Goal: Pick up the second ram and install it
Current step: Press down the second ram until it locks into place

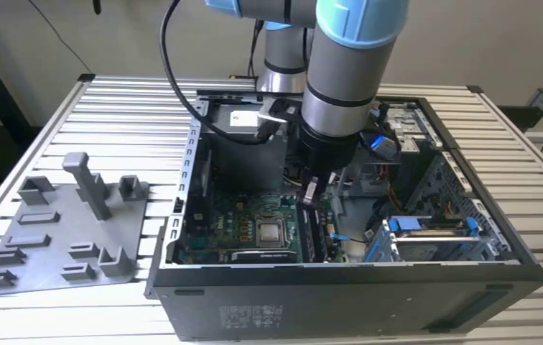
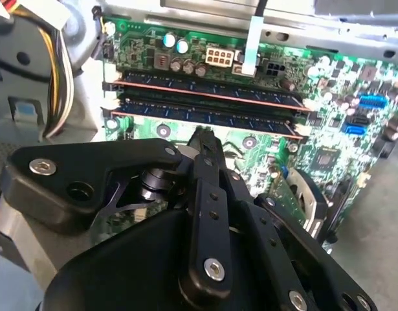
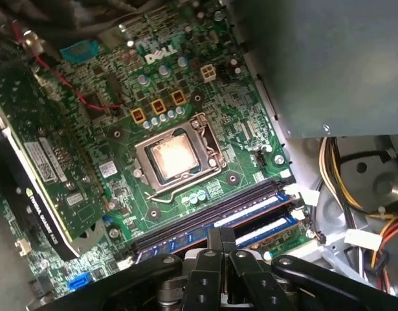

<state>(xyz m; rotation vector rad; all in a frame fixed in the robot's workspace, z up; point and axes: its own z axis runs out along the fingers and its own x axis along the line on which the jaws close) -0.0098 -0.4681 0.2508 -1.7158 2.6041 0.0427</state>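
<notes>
Two long dark memory sticks lie seated side by side in the motherboard's slots. The second ram is the one nearer my fingertips, with the other stick just beyond it. My gripper reaches down into the open computer case, its two fingers shut together with nothing between them. The tips hover right above the second ram's middle; whether they touch it I cannot tell.
A grey plastic tray with upright posts lies on the slatted table at the exterior view's left. Inside the case are the bare processor in its socket, a graphics card, cable bundles and a blue drive bracket.
</notes>
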